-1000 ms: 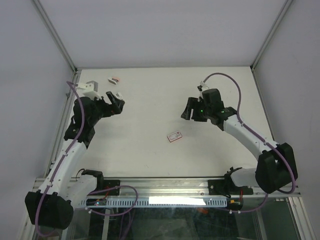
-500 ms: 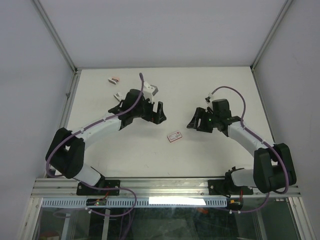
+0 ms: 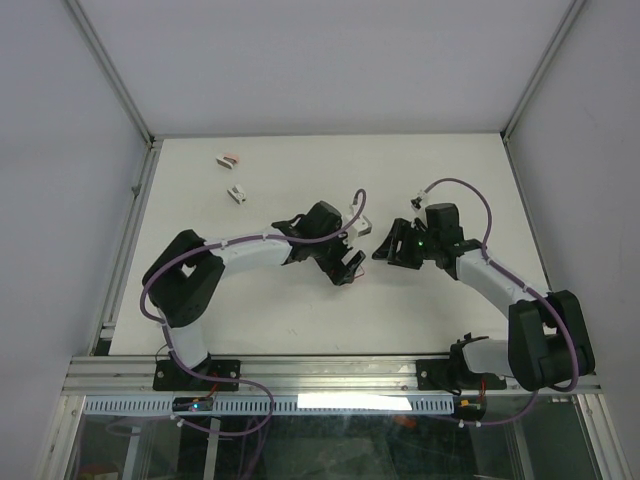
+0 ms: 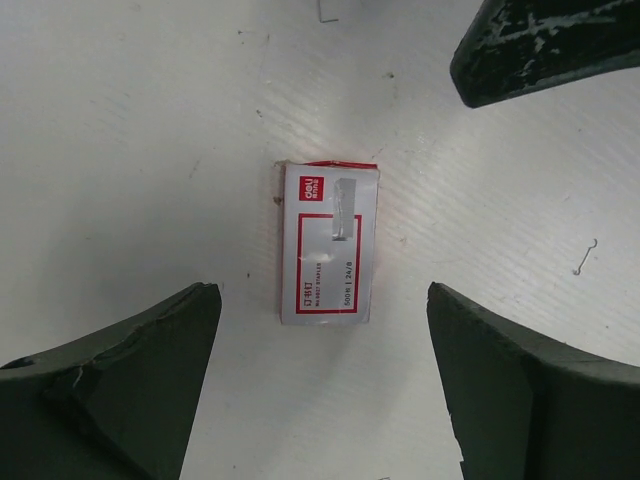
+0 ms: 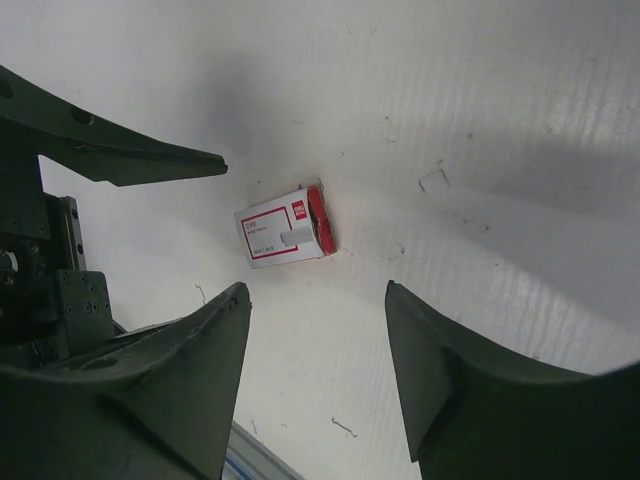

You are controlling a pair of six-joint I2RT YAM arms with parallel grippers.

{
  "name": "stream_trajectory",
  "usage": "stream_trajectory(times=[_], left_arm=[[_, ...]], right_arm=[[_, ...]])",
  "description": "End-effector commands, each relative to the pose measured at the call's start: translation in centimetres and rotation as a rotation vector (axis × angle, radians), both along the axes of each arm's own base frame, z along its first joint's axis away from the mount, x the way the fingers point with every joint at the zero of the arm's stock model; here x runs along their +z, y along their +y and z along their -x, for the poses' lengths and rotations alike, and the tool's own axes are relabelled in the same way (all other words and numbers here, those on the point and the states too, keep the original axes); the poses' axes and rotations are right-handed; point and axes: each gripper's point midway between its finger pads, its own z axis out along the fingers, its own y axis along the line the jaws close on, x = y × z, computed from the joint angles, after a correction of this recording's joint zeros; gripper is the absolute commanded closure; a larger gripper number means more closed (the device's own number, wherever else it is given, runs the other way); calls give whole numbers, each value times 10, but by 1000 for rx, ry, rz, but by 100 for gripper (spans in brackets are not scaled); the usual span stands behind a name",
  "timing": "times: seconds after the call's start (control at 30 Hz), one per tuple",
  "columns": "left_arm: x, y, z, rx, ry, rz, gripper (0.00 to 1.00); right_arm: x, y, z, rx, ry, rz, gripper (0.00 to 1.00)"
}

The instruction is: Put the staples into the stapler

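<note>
A red-and-white cardboard box lies flat on the white table, directly below my left gripper, which is open and empty with a finger either side of the box's near end. My right gripper is open and empty, just right of the box and apart from it. One of its fingers shows in the left wrist view. A small grey piece with a reddish-brown rim lies far back left. A small white-grey item, perhaps the stapler, lies near it.
Loose single staples lie on the table. The left arm stretches across the table's middle. The metal front rail runs along the near edge. Grey walls stand on three sides.
My left arm has swung from the far left corner to the middle and now hangs over the red-and-white box. My right gripper has shifted slightly nearer and toward the box.
</note>
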Motion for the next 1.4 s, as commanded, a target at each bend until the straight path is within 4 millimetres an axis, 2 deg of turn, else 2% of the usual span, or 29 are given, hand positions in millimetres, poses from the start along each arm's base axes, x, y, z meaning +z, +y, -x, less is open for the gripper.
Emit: stream_trajectory(times=[0.0,0.17,0.33,0.7,1.03,1.37], left_arm=[[10,1,-13,-21,-89,-10,15],[-3,-6,3,-70,-104,-56,22],[-11,-5,4,-65,-146,-126,28],[-25,-1,2,-61,-127,-177,37],[-28,-2,6,-84,-113,-173,53],[-31,-3,6,-93,-110,-177,55]], right_arm=[[14,7,-8,5,-48,-50,41],[14,11,-9,-1,-38,-81,42],[14,20,-7,21,-22,-140,46],[-10,31,-7,62,57,-161,55],[-33,45,-14,126,90,-140,56],[-38,51,-18,165,95,-158,66]])
